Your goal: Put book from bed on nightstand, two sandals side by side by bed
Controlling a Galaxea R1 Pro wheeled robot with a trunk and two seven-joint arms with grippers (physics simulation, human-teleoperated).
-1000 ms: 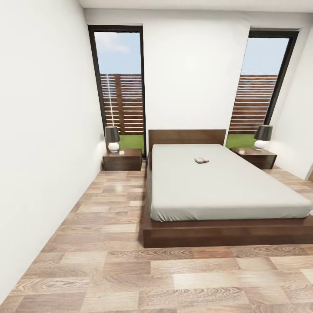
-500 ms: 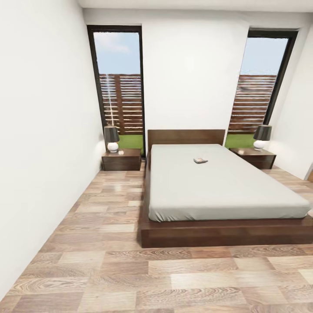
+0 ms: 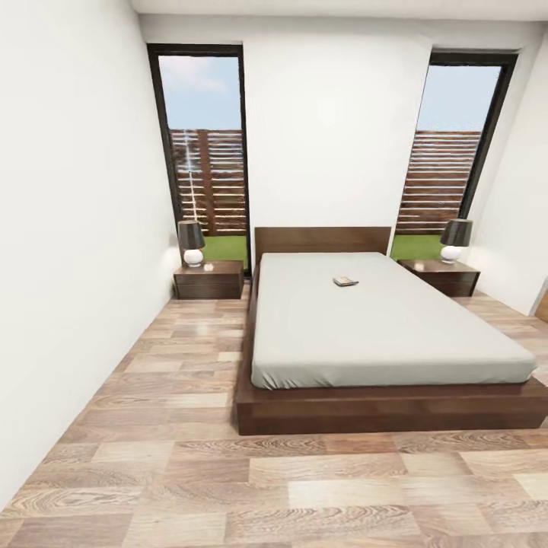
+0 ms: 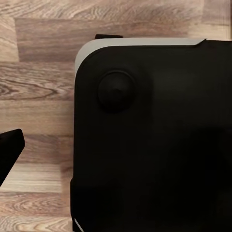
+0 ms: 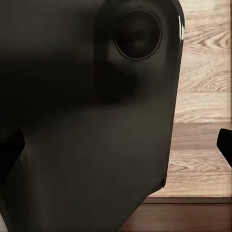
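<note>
Neither gripper's jaw state can be told: the left wrist view looks down past a black body panel [image 4: 154, 135] at the plank floor [image 4: 38, 87], with one dark fingertip at its edge, and the right wrist view gives much the same. Over the last second the whole head view has slid a little, the bed [image 3: 380, 327] and windows drifting toward nine o'clock, so the camera and base have moved, not the furniture; I judge the robot is on its approach, nothing yet grasped. The book [image 3: 345, 281] lies flat on the off-white mattress at about twelve o'clock, small, dark and thin, well apart from both nightstands, left [image 3: 208, 280] and right [image 3: 439, 275].
</note>
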